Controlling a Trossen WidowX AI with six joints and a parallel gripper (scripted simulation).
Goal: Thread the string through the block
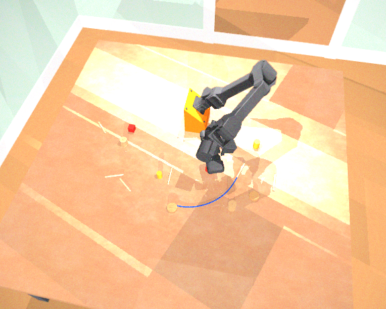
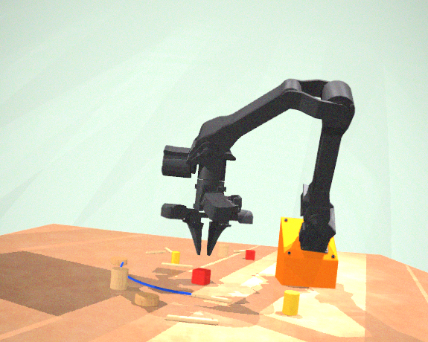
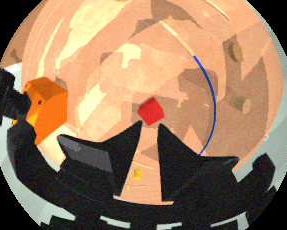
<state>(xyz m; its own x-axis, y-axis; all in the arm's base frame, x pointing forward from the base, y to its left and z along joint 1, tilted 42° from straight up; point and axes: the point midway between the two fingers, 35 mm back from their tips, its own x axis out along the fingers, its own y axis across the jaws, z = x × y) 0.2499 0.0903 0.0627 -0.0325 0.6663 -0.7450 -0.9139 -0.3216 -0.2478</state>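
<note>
The blue string (image 1: 209, 202) (image 2: 153, 287) (image 3: 212, 105) curves from the round wooden button (image 1: 172, 207) (image 2: 118, 259) to the thin stick (image 1: 241, 170) (image 2: 213, 297), which lies flat on the table. My gripper (image 1: 215, 166) (image 2: 205, 253) (image 3: 150, 124) points straight down and hangs above the table. Its fingers are nearly together with nothing between them. It is over a red cube (image 2: 201, 276) (image 3: 150, 110), to the side of the stick. A wooden cylinder (image 1: 232, 205) (image 2: 119, 278) stands by the string. I cannot make out a hole in any wooden piece.
The orange arm base (image 1: 193, 121) (image 2: 306, 268) stands behind. A flat wooden disc (image 1: 254, 195) (image 2: 147, 298), yellow cylinders (image 1: 256, 144) (image 1: 159, 174), a second red cube (image 1: 131, 127), another wooden cylinder (image 1: 123, 141) and loose sticks (image 1: 114, 175) (image 2: 191, 319) are scattered about.
</note>
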